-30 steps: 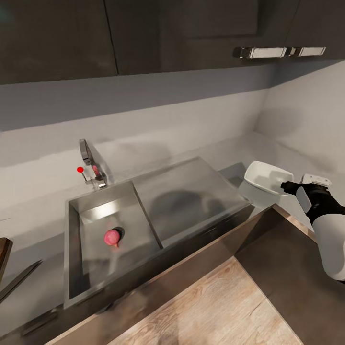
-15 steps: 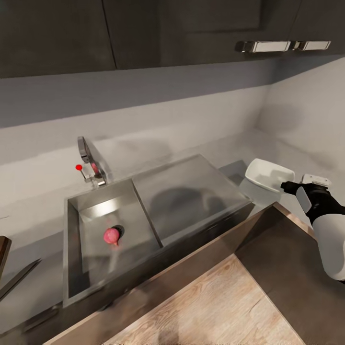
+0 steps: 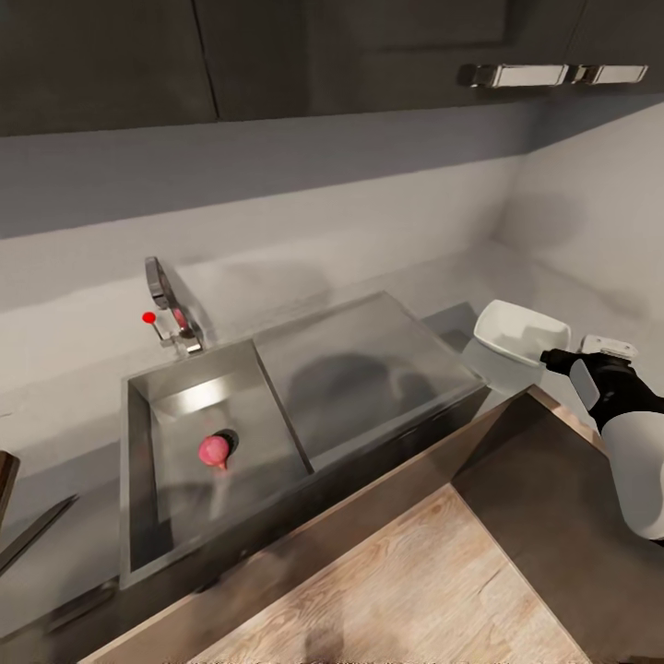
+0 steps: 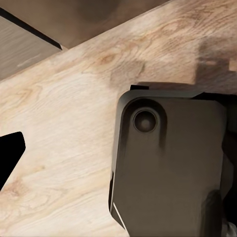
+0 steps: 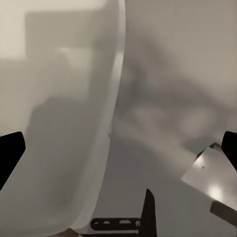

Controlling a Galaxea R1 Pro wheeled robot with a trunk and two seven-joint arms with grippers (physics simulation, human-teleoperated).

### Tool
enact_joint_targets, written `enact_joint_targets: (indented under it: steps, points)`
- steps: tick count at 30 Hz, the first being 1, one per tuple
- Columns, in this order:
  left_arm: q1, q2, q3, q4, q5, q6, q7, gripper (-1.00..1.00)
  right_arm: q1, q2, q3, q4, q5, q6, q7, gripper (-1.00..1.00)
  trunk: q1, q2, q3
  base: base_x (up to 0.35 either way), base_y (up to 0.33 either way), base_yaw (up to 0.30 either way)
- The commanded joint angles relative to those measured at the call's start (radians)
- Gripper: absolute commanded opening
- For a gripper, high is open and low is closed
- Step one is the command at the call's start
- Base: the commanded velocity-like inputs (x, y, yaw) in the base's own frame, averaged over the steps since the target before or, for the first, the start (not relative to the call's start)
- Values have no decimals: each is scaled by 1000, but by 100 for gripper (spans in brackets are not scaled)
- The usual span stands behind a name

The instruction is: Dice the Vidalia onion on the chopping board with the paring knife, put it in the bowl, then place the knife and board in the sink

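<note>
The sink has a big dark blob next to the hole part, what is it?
Head view: that blob is a soft shadow on the flat drainboard of the sink; a bright glare patch lies near the tap. Right wrist view: the bowl looks blurry grey.

Sink: brushed steel grey. Tap knob: red. Vidalia onion: pinkish red. Bowl: white. Countertop: pale grey. Upper cabinets: dark charcoal, with silver handles. Floor: light wood grain. Right arm: black and white.
</note>
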Motion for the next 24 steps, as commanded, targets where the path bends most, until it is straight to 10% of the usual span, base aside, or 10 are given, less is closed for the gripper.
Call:
enact_joint_targets:
  steps: [1, 24]
  points:
    - [1, 0, -1, -2, 6, -1, 0, 100, -1, 0, -2, -1, -1, 5, -2, 100, 0, -1, -2, 0, 0, 0]
    - [1, 0, -1, -2, 6, -1, 0, 100, -1, 0, -2, -1, -2, 5, -2, 100, 0, -1, -25, 0, 0, 0]
